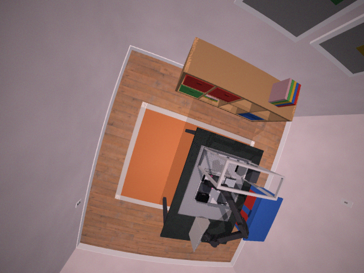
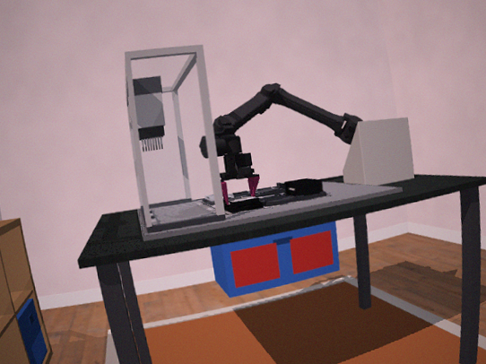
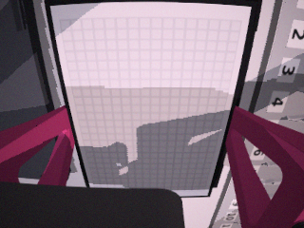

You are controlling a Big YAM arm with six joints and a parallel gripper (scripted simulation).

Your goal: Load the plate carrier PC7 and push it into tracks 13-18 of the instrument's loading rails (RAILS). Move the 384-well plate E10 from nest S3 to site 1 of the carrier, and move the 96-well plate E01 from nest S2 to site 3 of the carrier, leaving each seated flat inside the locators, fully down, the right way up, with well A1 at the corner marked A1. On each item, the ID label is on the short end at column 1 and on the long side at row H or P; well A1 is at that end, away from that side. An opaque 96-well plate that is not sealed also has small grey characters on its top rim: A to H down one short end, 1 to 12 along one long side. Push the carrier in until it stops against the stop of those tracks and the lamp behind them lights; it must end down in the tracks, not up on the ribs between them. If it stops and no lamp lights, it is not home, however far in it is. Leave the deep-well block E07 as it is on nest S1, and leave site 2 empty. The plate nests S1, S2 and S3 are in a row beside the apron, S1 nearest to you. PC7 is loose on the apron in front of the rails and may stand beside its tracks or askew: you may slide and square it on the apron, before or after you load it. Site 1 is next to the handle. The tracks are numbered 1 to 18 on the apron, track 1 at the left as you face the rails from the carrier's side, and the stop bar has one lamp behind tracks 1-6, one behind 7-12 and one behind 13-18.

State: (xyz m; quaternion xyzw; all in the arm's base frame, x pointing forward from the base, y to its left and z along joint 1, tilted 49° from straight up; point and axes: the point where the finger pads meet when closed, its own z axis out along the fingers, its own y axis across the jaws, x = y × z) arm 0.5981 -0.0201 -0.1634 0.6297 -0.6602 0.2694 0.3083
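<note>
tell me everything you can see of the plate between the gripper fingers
The plate is a flat rectangle with a black frame and a pale top showing a very fine grid of tiny wells, which suits the 384-well plate. In the wrist view it lies lengthwise away from the camera, top face up, partly crossed by grey shadow. The gripper is shut on it, one magenta finger at each long side. Numbered track marks run beside it. In the exterior view it sits low on the deck.
</note>
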